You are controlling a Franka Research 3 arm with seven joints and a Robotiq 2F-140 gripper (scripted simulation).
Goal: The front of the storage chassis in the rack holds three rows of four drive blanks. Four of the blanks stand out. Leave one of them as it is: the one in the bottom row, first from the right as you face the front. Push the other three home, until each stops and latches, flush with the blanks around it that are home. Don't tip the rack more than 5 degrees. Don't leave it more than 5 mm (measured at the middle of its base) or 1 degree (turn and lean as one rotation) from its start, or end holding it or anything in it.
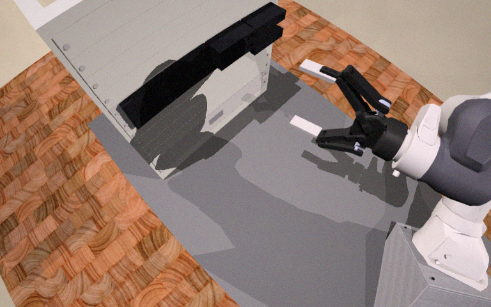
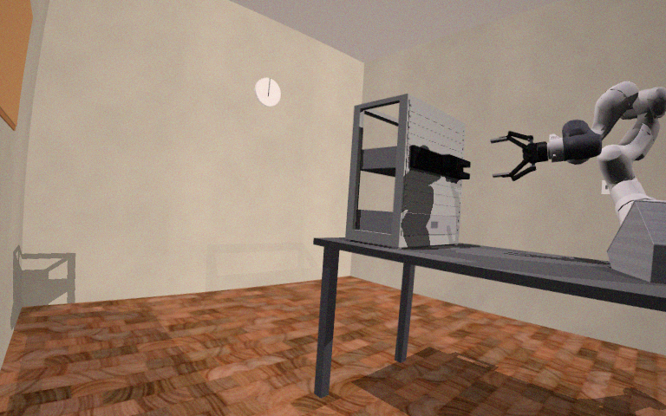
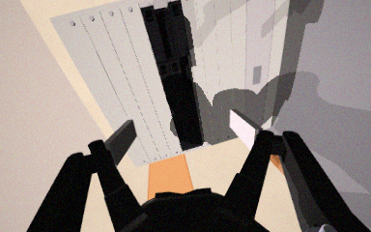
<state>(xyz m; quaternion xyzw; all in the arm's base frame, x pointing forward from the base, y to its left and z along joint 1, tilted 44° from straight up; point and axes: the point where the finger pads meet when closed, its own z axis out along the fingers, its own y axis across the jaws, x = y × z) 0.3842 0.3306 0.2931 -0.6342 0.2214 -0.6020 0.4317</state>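
A grey rack (image 1: 108, 36) (image 2: 437, 122) (image 3: 116, 72) stands on the dark table (image 1: 271, 235) (image 2: 491, 267). A black storage chassis (image 1: 170, 83) (image 2: 432, 159) (image 3: 181, 106) runs as a strip across its front. Some blanks (image 1: 264, 16) (image 2: 461, 166) stand out from the strip at its right end; one more proud block (image 1: 231, 45) sits just left of them. My gripper (image 1: 310, 98) (image 2: 494, 158) (image 3: 182, 123) is open wide and empty. It faces the rack front at about chassis height, a clear gap away, touching nothing.
The arm's grey pedestal (image 1: 405, 271) (image 2: 638, 240) stands at the table's near right end. The rack's side is open, with shelves (image 2: 378, 159) inside. Wood floor (image 1: 54, 181) lies around the table.
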